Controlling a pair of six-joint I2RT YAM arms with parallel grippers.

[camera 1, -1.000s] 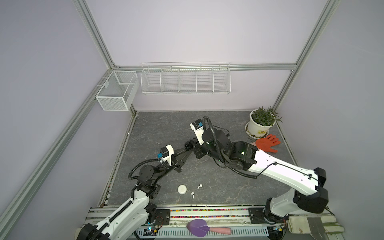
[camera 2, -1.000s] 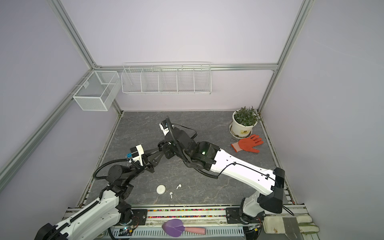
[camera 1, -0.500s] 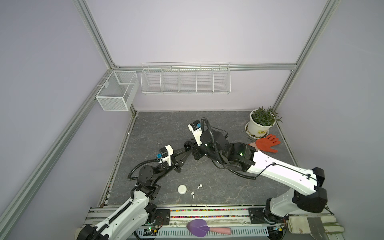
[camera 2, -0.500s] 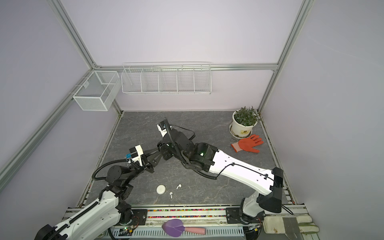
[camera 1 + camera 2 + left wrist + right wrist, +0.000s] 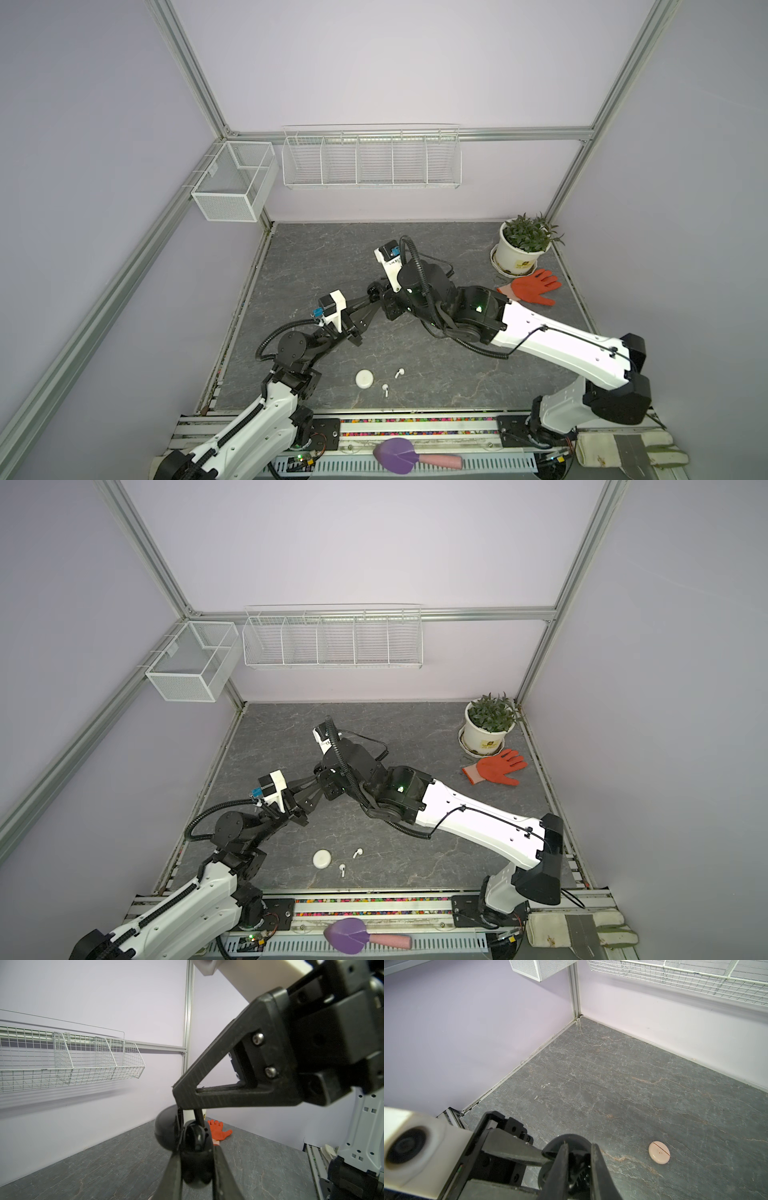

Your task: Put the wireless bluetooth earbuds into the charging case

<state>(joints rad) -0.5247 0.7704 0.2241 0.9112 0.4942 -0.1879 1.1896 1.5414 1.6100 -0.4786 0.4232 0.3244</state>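
Bracing the case: the left claw (image 5: 196, 1154) is clamped on the body of the black charging case (image 5: 196, 1174). It holds the case clear of the tabletop (image 5: 457, 382) with the lid (image 5: 165, 1128) swung open, so the sockets face the other arm.
Feeding arm: the right claw (image 5: 579, 1153) is pinched together on the thin stem of a black earbud (image 5: 196, 1136), bulb down over the case mouth. Gripping the stem leaves the bulb free to seat.
Seating: the bulb looks to be at the socket, but I cannot tell how deep.
Front of tabletop: the white earbuds (image 5: 400, 372) lie loose just beside a closed white case (image 5: 365, 379), not yet handled.
Pale pink case (image 5: 659, 1152): closed and flat, apart from both claws.
Risk: a slight tilt could jam the bulb against the rim.
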